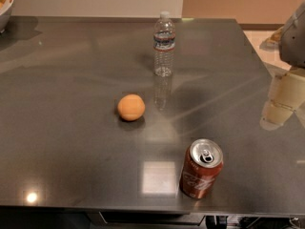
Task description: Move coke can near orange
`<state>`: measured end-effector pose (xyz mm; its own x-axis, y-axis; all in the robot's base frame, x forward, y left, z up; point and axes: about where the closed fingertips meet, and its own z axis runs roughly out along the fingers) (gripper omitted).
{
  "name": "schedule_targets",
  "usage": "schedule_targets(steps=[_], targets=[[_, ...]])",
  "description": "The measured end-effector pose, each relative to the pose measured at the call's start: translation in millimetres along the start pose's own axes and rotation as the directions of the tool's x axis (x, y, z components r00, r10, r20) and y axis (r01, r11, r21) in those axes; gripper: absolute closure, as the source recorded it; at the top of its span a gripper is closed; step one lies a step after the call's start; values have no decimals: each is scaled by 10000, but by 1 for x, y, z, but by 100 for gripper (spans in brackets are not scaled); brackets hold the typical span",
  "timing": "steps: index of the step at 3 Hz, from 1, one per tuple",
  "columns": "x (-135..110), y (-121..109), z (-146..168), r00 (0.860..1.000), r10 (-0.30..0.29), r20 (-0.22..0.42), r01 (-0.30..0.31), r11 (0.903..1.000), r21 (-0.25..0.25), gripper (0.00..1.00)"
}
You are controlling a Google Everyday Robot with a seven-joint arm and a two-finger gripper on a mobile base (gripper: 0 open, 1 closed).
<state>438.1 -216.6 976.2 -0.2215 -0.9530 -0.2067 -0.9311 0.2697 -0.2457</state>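
**Desk** [71, 166]: dark and glossy, seen from my one camera.

**Containers**
- White bowl [5, 11]: cut off at the far-left corner. It holds something pale yellow that I cannot identify.
- Water bottle [164, 44]: clear, capped and upright, near the far edge.
- Coke can [201, 168]: upright with the tab on top, close to the near edge and right of centre.

**Loose**
- Orange [131, 107]: mid-desk, left of and beyond the can and well apart from it. Bare surface lies between them.

**Claw** [279, 111]: at the right border of view, over the desk's right side and well apart from the can. It is spread open.
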Motion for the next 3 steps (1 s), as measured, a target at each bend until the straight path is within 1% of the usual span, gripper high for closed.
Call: schedule_targets(steps=[1, 2, 3], targets=[[-1, 0, -1, 10000, -39, 37, 38, 10000, 62, 0], [-3, 12, 0, 9981, -392, 479, 424, 9968, -677, 0], [-12, 40, 6, 9873, -949, 1271, 1147, 9807, -1583, 0]])
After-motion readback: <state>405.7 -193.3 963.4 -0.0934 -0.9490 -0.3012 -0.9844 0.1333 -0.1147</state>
